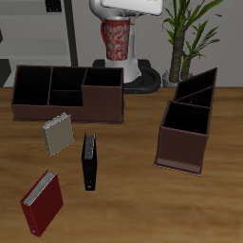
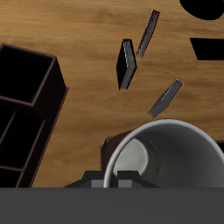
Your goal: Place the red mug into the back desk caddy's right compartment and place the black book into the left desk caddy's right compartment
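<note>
The table (image 1: 133,204) spreads out well below the gripper (image 1: 116,21), which hangs high at the back with the red mug (image 1: 116,41) clamped in its fingers — the mug is upright and clear of every surface. In the wrist view the mug (image 2: 166,171) sits right against the gripper, its white inside facing the camera.

Below the gripper and toward the front lies the back desk caddy (image 1: 66,93), wide and low; its right compartment (image 1: 102,94) is the part nearest beneath the mug. The left desk caddy (image 1: 190,119) stands farther off to one side, end-on, apart from the first caddy.

Further from the gripper, toward the table's front edge, the black book (image 1: 89,161) stands on edge — just beside it the grey patterned book (image 1: 58,135), and farthest of all the red book (image 1: 42,202).
</note>
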